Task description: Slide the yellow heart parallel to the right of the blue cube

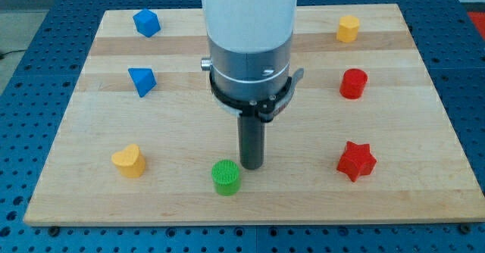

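Note:
The yellow heart [129, 160] lies near the board's lower left. The blue cube [146, 23] sits at the upper left, far above the heart. My tip [251, 166] rests on the board near the bottom centre, just up and right of the green cylinder [226, 177]. The tip is well to the right of the yellow heart and touches neither it nor the blue cube.
A blue triangular block [142, 81] lies between the cube and the heart on the left. A yellow hexagonal block [348, 28], a red cylinder [353, 83] and a red star [356, 160] stand along the right side. The wooden board [91, 200] lies on a blue table.

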`<state>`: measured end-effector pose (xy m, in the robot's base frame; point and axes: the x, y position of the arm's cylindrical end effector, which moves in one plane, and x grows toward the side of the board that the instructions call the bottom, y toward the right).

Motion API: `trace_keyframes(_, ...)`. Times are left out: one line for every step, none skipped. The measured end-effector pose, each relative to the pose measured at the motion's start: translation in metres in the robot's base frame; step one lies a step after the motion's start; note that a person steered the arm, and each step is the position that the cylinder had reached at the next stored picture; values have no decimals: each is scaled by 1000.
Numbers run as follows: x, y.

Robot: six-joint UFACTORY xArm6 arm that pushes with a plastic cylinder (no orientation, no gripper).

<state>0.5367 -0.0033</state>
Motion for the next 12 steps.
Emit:
trace_keyframes(-26, 0)
trace_keyframes(-18, -21)
trace_keyframes(17, -61)
trace_keyframes(60, -103)
trace_keyframes(70, -175)
trace_keyframes(50, -191)
trace_keyframes(9, -179)
trace_keyframes(-12, -171)
trace_keyframes(-15, -143)
trace_keyframes(-49, -124)
trace_keyframes(-87, -114)
trace_keyframes(-114, -105)
